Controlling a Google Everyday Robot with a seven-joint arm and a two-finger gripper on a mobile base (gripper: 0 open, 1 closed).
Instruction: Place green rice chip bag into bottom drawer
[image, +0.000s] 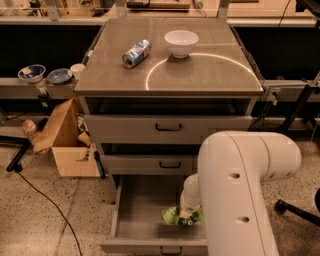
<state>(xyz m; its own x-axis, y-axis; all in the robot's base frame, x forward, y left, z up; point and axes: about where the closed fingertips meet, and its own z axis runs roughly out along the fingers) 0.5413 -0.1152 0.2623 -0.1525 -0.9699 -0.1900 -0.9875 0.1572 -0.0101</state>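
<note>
**A:** Where's the bag?
**B:** The green rice chip bag (173, 217) is inside the bottom drawer (137, 210). It's under the gripper, at or just above the flat grey floor at about 4 o'clock of the tray, nearer the front panel than the back. It's crumpled, bright green with pale patches.

**A:** Drawer state?
**B:** Pulled well out, with its dark handle at the frame's 6 o'clock edge. The middle drawer (150, 164) and top drawer (168, 128) above it are pushed in.

**A:** And the tool?
**B:** The gripper (188, 214) is down in the tray, at the bag's middle, on it. The white wrist drops onto it from 12 o'clock. Can't tell whether it's clamping the bag or has let go, because that part is hidden.

**A:** Hidden by what?
**B:** The arm (240, 190). Its big white link fills the frame's 4–5 o'clock corner and overlaps the tray's right side.

**A:** Cabinet top?
**B:** On the tabletop (200, 75), a blue-silver can (136, 53) lies on its side at 10 o'clock. A white bowl (181, 43) stands upright at 12 o'clock, near the can and not touching it.

**A:** Surroundings?
**B:** An open cardboard box (65, 145) sits on the floor at the cabinet's 9 o'clock, just beside it. A white cup (77, 69) and two dishes are on a low shelf at 10 o'clock. A black cable (47, 200) runs across the floor at 8 o'clock.
</note>
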